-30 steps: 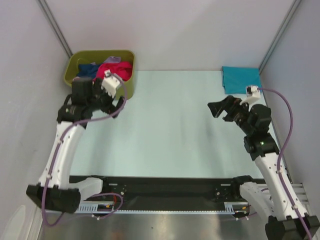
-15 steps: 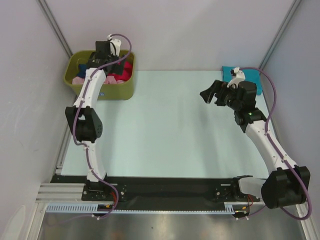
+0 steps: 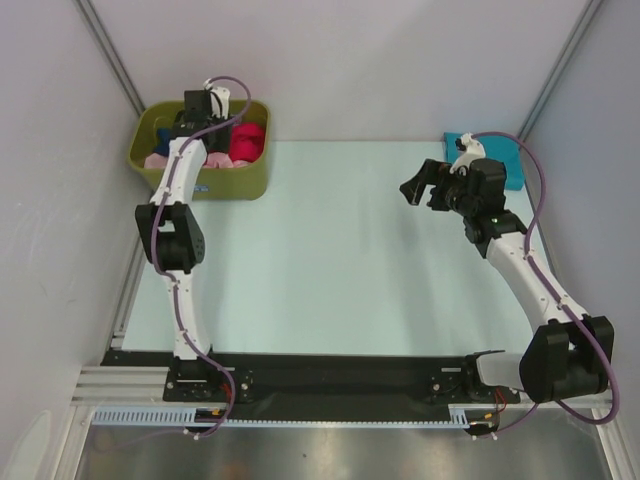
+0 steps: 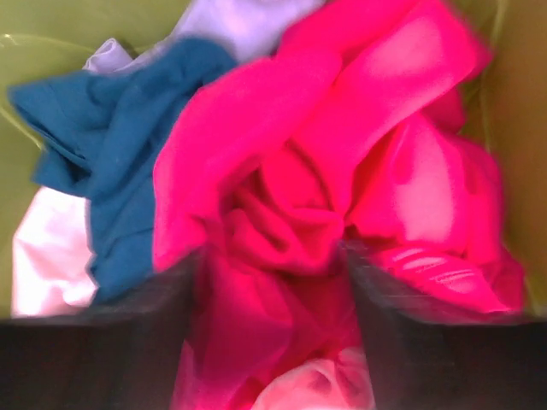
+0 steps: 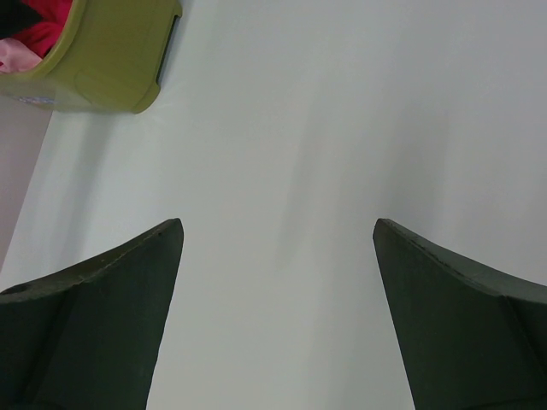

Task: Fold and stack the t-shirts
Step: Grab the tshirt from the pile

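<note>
Top external view has the left arm stretched far out to the far-left corner of the table point(image 3: 330, 260), its wrist tipped down into the olive-green bin point(image 3: 232, 188). From the left wrist camera, the left gripper point(image 4: 269, 286) is half closed and still closing, its blurred dark fingers point(image 4: 94, 342) straddling a crumpled red t-shirt point(image 4: 342, 154) but not yet closed on it. A navy t-shirt point(image 4: 120, 145) lies beside the red one, with a lavender t-shirt point(image 4: 239, 21) behind and a pink t-shirt point(image 4: 47, 256) by the bin wall. The right arm is raised over the right side of the table, elbow bent. The right gripper point(image 3: 412, 183) points left, its jaws apart and holding nothing. A folded teal t-shirt point(image 3: 510, 165) lies in the far-right corner, partly hidden by that wrist.
</note>
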You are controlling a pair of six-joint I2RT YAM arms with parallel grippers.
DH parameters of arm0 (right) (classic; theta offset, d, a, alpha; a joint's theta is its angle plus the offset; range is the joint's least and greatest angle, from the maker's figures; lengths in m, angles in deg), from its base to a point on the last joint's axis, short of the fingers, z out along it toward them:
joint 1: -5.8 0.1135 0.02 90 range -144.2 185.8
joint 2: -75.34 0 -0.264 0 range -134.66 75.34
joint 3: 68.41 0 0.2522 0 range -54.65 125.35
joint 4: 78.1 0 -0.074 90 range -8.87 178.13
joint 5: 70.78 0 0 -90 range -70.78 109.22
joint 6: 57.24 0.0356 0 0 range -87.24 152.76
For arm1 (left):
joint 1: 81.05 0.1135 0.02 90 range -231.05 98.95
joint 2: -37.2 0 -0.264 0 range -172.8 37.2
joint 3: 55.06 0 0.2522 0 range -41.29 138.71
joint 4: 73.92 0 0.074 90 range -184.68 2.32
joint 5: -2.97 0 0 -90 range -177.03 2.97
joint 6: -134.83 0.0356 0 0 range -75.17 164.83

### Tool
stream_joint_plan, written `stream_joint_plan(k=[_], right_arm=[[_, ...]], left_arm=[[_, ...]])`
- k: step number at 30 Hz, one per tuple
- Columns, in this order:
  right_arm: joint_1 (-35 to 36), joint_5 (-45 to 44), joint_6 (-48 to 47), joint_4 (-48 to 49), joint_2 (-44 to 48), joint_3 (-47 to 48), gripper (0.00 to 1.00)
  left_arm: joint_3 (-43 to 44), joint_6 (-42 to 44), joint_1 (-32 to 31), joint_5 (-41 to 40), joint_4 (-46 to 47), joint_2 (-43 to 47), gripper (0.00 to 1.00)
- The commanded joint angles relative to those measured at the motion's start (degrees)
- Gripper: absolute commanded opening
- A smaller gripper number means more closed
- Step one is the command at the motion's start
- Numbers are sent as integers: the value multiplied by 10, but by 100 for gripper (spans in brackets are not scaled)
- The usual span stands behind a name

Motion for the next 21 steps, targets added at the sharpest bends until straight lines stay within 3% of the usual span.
stream_joint_plan(k=[1,3,4,7,13,17,21], right_arm=[[8,-21,7,16,8,21,100],[11,-28,14,21,16,16,100],[15,-30,20,24,18,17,100],[22,-36,25,26,26,16,100],[28,-33,9,-2,45,26,100],[29,-41,5,-11,88,10,100],[30,-46,2,-33,131,7,100]], left_arm=[[27,-13,31,40,-11,0,54],[45,-39,40,64,-27,10,12],[52,-48,42,99,-32,31,0],[51,-64,45,173,12,101,0],[39,-77,44,207,54,204,0],[92,-73,41,259,-8,249,0],[84,-40,5,336,-78,349,0]])
